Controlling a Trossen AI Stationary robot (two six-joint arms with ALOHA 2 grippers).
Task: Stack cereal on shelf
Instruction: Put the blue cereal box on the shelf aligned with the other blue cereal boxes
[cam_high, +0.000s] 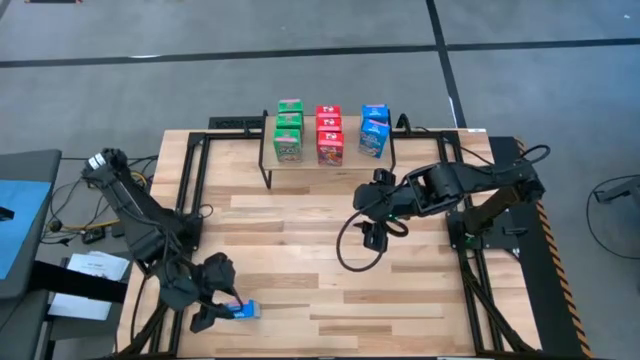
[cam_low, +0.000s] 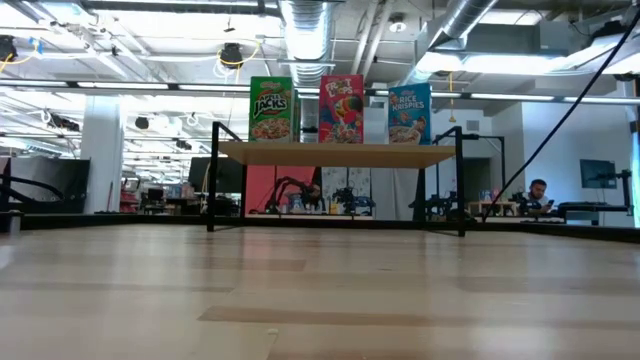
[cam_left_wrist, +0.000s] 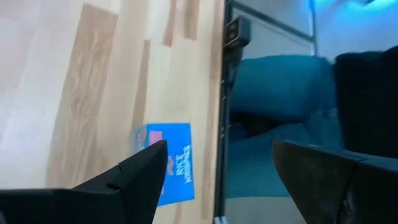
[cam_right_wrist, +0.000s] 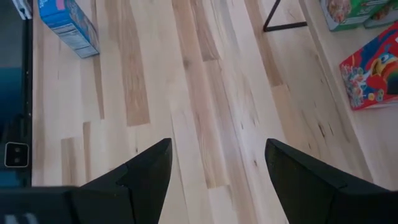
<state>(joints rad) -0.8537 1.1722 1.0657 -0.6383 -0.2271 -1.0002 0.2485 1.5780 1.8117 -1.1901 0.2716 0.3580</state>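
My left pincer (cam_high: 222, 308) is open, nothing held, fingers either side of open space; the blue box (cam_high: 243, 311) lies flat on the table (cam_high: 300, 260) just beside one finger, near the table's edge. Looks like light, stiff cardboard, likely slick print, crushable: I'd grip across the narrow sides. Blue front, "Rice Krispies" lettering. My right pincer (cam_high: 374, 222) is open and empty, hanging mid-table. Beyond it, the shelf (cam_high: 350, 160) carries eight boxes: green, red, blue rows.
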